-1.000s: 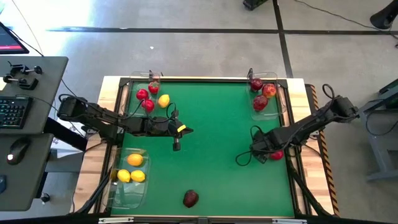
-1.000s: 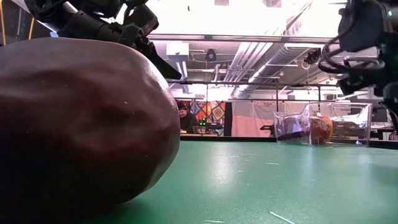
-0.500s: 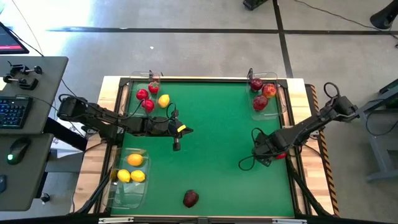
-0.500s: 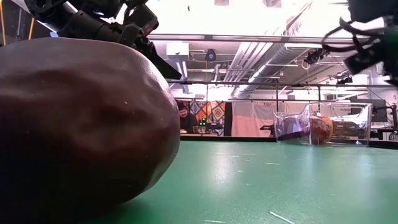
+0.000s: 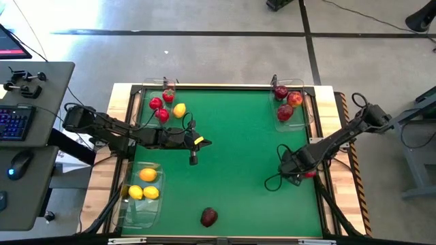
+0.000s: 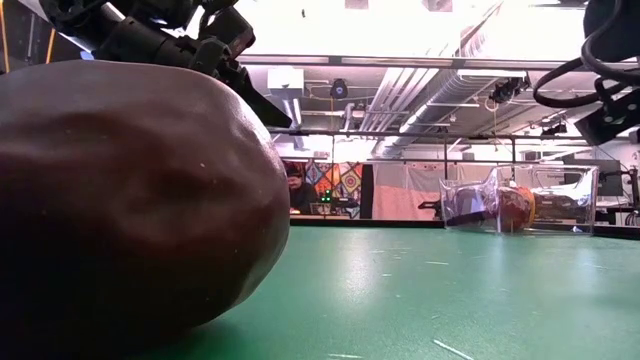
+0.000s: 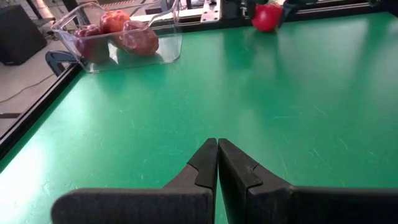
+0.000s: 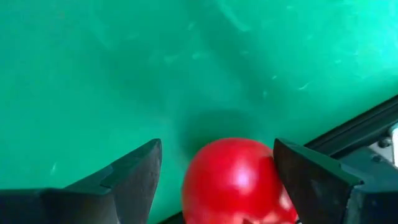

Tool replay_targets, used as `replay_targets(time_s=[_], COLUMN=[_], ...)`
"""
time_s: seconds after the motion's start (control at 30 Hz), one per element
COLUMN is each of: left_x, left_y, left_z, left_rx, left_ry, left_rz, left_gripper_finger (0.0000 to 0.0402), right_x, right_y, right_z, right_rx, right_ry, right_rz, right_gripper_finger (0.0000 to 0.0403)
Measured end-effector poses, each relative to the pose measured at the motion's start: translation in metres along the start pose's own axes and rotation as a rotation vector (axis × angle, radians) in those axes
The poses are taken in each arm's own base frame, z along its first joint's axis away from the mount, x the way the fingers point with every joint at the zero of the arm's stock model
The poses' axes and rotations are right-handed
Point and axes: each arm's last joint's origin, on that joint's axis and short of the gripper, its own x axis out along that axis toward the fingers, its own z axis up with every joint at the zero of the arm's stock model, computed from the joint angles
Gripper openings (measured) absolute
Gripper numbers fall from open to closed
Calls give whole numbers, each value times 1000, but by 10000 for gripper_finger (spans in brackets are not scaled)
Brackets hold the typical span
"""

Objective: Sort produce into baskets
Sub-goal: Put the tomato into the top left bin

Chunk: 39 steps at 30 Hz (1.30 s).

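A small bright red fruit lies by the table's right rail and shows in the high view as the red fruit. My right gripper points down over it, open, with a finger on either side. My left gripper is shut and holds nothing. It hangs over the table's left middle and points toward the right. A dark red apple rests on the mat near the front edge. Three clear baskets hold produce: lemons at near left, small red fruits at far left, apples at far right. My right gripper comes from above, pointing steeply down. The red fruit's side toward the rail lies against the inner face of one finger. The other finger stands apart from the fruit by a clear gap. The fruit is still on the mat.
A lemon lies at the far-left basket's inner edge. The black rail and wooden border run close beside my right gripper. The green mat's middle is open. A desk with a keyboard stands off the table's left.
My right gripper has gone a short way toward the table's near-right corner, and the red fruit has shifted with it along the right rail. My left arm has kept still.
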Motion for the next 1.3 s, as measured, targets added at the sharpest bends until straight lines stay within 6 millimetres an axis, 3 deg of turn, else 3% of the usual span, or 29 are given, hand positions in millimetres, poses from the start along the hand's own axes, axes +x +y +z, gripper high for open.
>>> replay_targets(time_s=[0.63, 0.93, 1.3], left_x=[0, 0, 0], left_y=[0, 0, 0], left_z=[0, 0, 0], left_rx=[1, 19, 18], left_ry=[0, 0, 0], left_rz=[0, 0, 0], left_gripper_finger=[1, 1, 1], right_x=[0, -16, 15], right_y=[6, 24, 41], right_z=[-7, -6, 5], right_rx=[-294, -356, -347], right_ry=[17, 54, 262], right_rz=[32, -46, -271], right_gripper_finger=[282, 277, 310])
